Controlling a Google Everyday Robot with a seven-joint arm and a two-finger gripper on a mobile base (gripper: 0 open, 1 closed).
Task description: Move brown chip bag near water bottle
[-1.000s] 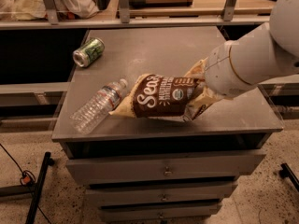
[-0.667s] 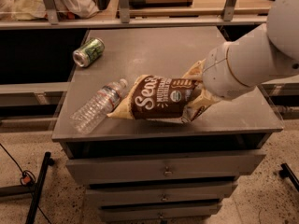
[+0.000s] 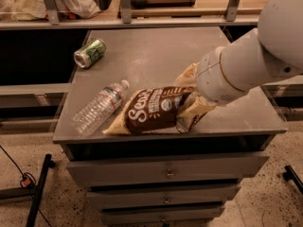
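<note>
The brown chip bag (image 3: 151, 110) lies on its side on the grey cabinet top (image 3: 151, 56), near the front edge, white script lettering facing up. Its tan left tip lies just right of the water bottle (image 3: 99, 109), close to it or touching it. The clear ribbed bottle lies on its side, white cap pointing to the back right. My gripper (image 3: 190, 109) is at the bag's crumpled right end, mostly hidden behind my white wrist (image 3: 227, 74).
A green soda can (image 3: 90, 52) lies on its side at the back left of the top. The cabinet has drawers (image 3: 165, 171) below. A shelf with clutter runs behind it. A black stand leg (image 3: 38, 193) stands on the floor at the left.
The bag and my arm have shifted a little to the left and toward the front edge. The bottle and the can have not moved.
</note>
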